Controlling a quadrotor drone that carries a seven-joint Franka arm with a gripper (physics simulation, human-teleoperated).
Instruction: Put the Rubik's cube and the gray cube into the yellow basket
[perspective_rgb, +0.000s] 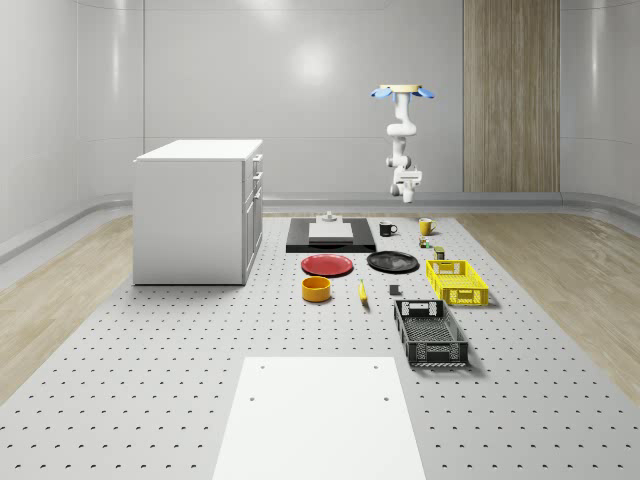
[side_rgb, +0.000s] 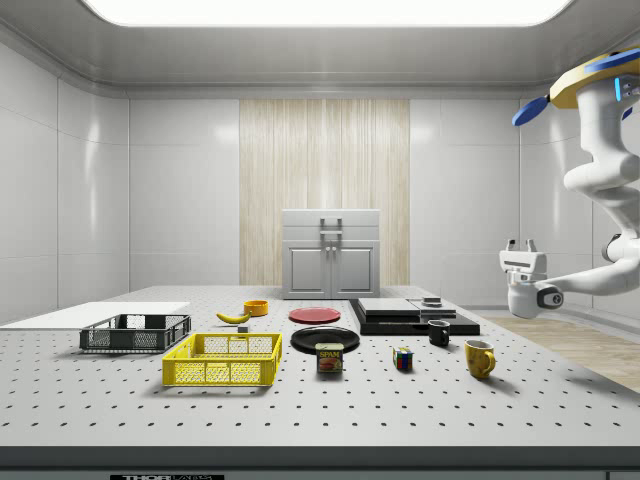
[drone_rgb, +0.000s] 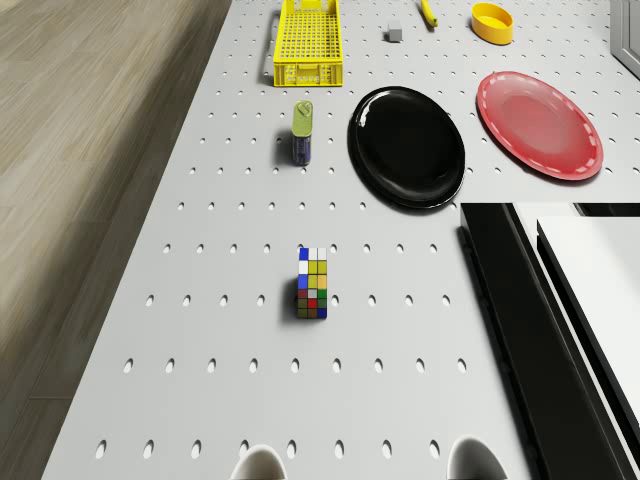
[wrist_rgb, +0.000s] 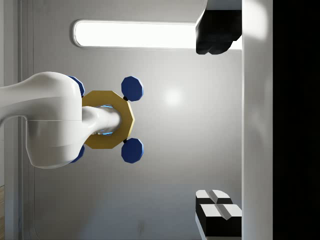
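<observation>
**Drone hovers high over the surface's far end, nothing picked up yet**

Whole-scene view, L to R: gray cube (perspective_rgb: 394, 291) sits on the surface just beside the yellow basket's left. The pincer (perspective_rgb: 408, 195) hangs well above, spread wide, empty, and in the wrist view tipped up toward the drone. Next come the Rubik's cube (drone_rgb: 312, 285), then the yellow basket (perspective_rgb: 465, 297). Risks: reorienting the arm could sway the drone; a crooked descent may nudge the Rubik's cube or clip the can (drone_rgb: 302, 131) near it; the small gray cube could slip.
</observation>
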